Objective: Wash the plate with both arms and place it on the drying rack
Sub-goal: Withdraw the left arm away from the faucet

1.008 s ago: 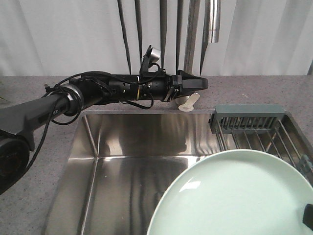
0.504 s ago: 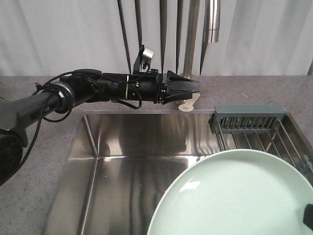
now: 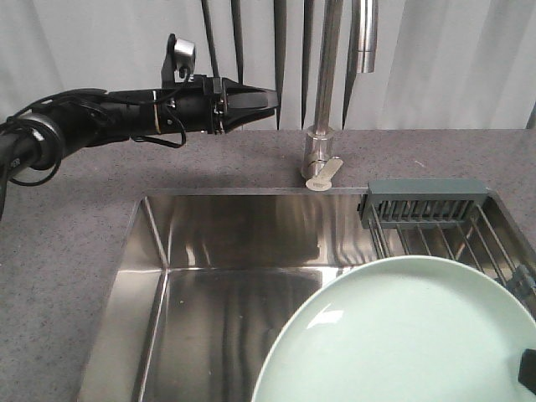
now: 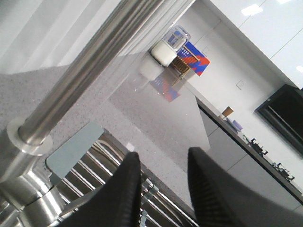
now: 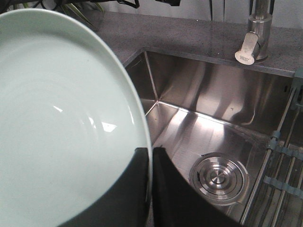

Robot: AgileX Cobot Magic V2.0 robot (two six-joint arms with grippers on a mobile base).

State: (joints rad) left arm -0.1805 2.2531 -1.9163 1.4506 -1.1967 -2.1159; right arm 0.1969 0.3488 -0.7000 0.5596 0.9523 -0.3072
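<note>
The task looks to be at an early stage. The plate (image 3: 402, 335) fills the lower right of the front view, held tilted above the sink (image 3: 218, 251). The right gripper (image 5: 150, 156) is clamped on its rim, one finger on each face, as the right wrist view shows at bottom centre. No water runs from the faucet (image 3: 322, 75), and the plate's glossy face shows no drops or suds that I can make out, so the wash itself seems not yet begun. The left gripper (image 3: 251, 100) hangs in the upper left of the front view, above the countertop (image 3: 84, 193) and left of the faucet column. Its jaws stand apart with nothing between them, and it touches neither the lever (image 3: 322, 174) nor the plate. Rinsing, and then setting the plate on the drying rack (image 3: 435, 219) at the right edge of the sink, are both left to do; the rack holds no dish. The basin is bare steel, and its round drain (image 5: 219, 176) is visible from the right wrist. The counter is speckled grey stone with a pale curtain (image 3: 84, 50) behind it. The left wrist view looks across more counter to a white-walled kitchen.
</note>
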